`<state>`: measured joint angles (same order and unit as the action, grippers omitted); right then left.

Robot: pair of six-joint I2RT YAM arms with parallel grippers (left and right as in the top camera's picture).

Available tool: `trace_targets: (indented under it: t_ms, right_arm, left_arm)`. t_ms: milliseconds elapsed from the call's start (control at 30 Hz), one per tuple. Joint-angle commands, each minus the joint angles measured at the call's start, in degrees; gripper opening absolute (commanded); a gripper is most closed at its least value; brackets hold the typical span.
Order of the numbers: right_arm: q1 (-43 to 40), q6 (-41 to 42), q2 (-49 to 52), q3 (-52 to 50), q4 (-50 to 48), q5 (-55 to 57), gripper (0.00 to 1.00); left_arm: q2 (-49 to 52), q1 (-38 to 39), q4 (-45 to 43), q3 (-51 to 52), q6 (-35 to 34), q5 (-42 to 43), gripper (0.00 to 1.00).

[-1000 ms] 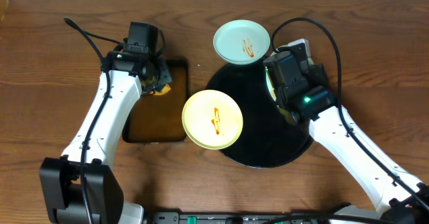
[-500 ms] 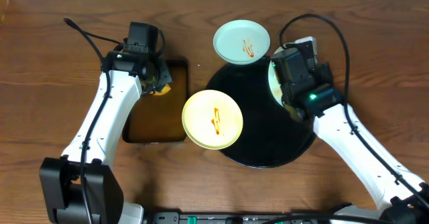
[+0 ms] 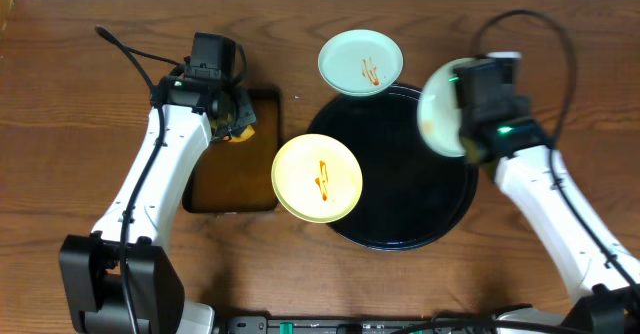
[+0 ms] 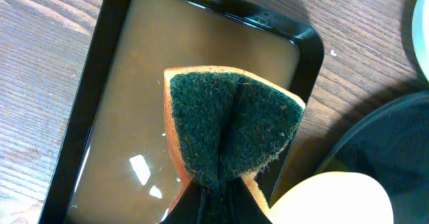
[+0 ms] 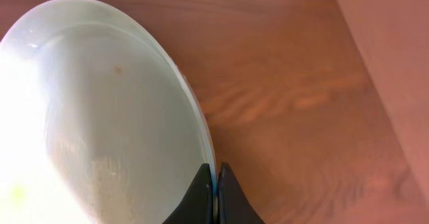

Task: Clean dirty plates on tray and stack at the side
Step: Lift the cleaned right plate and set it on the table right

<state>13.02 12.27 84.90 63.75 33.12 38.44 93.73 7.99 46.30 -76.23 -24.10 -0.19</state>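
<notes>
- My right claw (image 5: pixel 216 184) is clamped on the rim of a pale plate (image 5: pixel 100 117); the two fingertips pinch its edge between them, with bare wood behind.
- From overhead that pale plate (image 3: pixel 440 109) hangs tilted in the right claw (image 3: pixel 482 102), above the right rim of the round black tray (image 3: pixel 400 199); its face looks mostly clear apart from a faint speck, though glare hides part of it.
- My left claw (image 4: pixel 218 190) is closed on a sponge (image 4: pixel 231 127), folded with the green scrub side out, held above the rectangular tray (image 4: pixel 305 39) of brownish liquid.
- Further out, the cream-yellow plate (image 3: pixel 317 177) lies across the round tray's left rim, an orange streak at its centre; the pale blue plate (image 3: pixel 360 61) sits at the top rim, mostly on the table (image 3: pixel 80 94), also streaked.
- Progress, as I judge it: early; no stack exists at the side yet; two plates plainly need wiping; the lifted one must still be set down, and I cannot tell whether it counts as clean.
- Against a second ago: the right arm has swung from the tray's upper right out towards the right and carried the plate along, which was then mostly hidden under the wrist; the left arm, sponge and other two plates are unchanged.
</notes>
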Motion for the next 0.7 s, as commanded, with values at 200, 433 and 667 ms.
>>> trace_targets:
  t_ms: [200, 433, 667]
  right_arm:
    - [-31.1, 16.9, -0.5, 0.5, 2.8, -21.6, 0.01]
    - [-41.9, 12.1, 4.5, 0.5, 1.6, -27.0, 0.01]
    - [-42.2, 4.7, 7.5, 0.5, 0.2, -39.2, 0.32]
  left_arm:
    - [-1.6, -0.1, 0.6, 0.0, 0.5, -0.5, 0.08]
    - [-1.6, -0.1, 0.8, 0.0, 0.5, -0.5, 0.08]
    - [-1.6, -0.1, 0.9, 0.0, 0.5, -0.5, 0.08]
